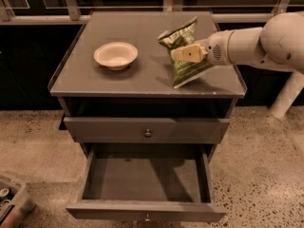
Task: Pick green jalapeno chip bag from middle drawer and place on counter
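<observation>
The small crinkly dark-green chip bag (186, 74) is up on the right side of the flat grey cabinet top (142, 77). It stands tall and leans a bit. Its bottom edge looks like it touches the top, and a dark shadow lies beside it. The robot's tan gripper (186, 55) comes in from the right on a fat white arm (256, 44). Its fingers are opening at the middle of the bag, and one tan finger lies across the bag's front.

To the left of the bag, well apart from it, sits a small round pale bowl (116, 55). Under the top is a dark open gap. Below the gap is a closed grey drawer front (190, 129) with a little round knob (148, 133). Lower still, the wide shallow grey drawer (147, 179) is pulled out toward the camera, and its flat grey bottom shows.

The speckled stone floor (266, 165) lies around the cabinet. A small bin (12, 203) peeks in at the bottom left corner.
</observation>
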Action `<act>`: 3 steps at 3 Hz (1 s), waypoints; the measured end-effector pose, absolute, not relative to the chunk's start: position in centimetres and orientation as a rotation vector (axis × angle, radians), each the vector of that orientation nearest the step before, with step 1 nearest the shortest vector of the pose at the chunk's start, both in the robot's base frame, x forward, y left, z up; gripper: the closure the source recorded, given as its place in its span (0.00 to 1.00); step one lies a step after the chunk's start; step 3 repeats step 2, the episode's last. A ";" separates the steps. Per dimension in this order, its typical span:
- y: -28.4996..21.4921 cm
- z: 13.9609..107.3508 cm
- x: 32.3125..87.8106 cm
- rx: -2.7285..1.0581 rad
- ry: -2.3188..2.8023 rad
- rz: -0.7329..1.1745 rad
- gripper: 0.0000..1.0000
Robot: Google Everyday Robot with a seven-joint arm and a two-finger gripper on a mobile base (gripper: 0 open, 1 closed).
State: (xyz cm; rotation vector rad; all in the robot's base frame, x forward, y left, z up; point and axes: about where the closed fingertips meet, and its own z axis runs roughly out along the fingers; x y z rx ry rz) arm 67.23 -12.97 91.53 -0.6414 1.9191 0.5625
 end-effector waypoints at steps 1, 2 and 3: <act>-13.0 91.5 67.2 -0.642 1.919 0.563 0.00; -13.0 91.5 67.2 -0.642 1.919 0.563 0.00; -13.0 91.5 67.2 -0.642 1.919 0.563 0.00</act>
